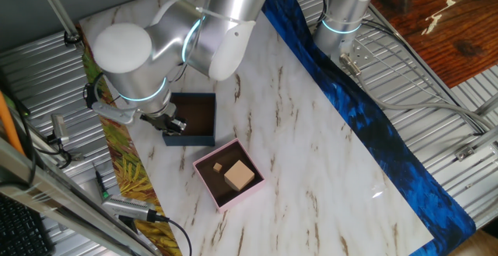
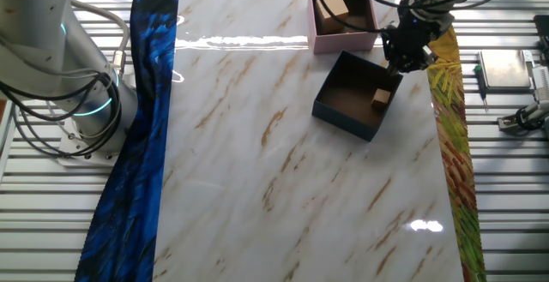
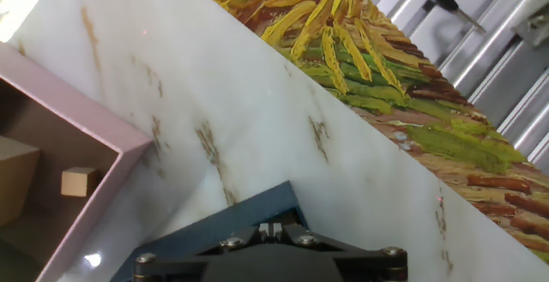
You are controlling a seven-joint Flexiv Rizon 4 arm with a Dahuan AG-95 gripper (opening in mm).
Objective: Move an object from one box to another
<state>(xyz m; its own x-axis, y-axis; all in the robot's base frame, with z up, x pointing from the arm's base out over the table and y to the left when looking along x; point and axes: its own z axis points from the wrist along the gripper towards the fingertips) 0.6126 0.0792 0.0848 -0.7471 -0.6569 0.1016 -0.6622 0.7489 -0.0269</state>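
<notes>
The dark navy box (image 2: 333, 108) holds one small wooden cube (image 2: 381, 98) near its right wall. Beside it stands the pale pink box (image 1: 204, 180), with a small cube (image 1: 219, 166) and a larger wooden block (image 1: 240, 175) inside. My gripper (image 2: 405, 57) hangs over the navy box's outer edge (image 1: 187, 139), next to the table's patterned border. In the hand view its fingertips (image 3: 267, 229) sit pressed together, shut on nothing, above the navy corner (image 3: 244, 216). The pink box (image 3: 81, 111) and its small cube (image 3: 79, 181) show at the left. The arm hides the navy box's cube in one fixed view.
A yellow-green patterned cloth (image 3: 386, 85) runs along the table edge just beyond the gripper. A blue cloth strip (image 1: 366, 124) lines the opposite edge by the arm's base (image 2: 51, 76). Metal slats and tools (image 1: 128, 208) surround the marble top (image 1: 311, 155).
</notes>
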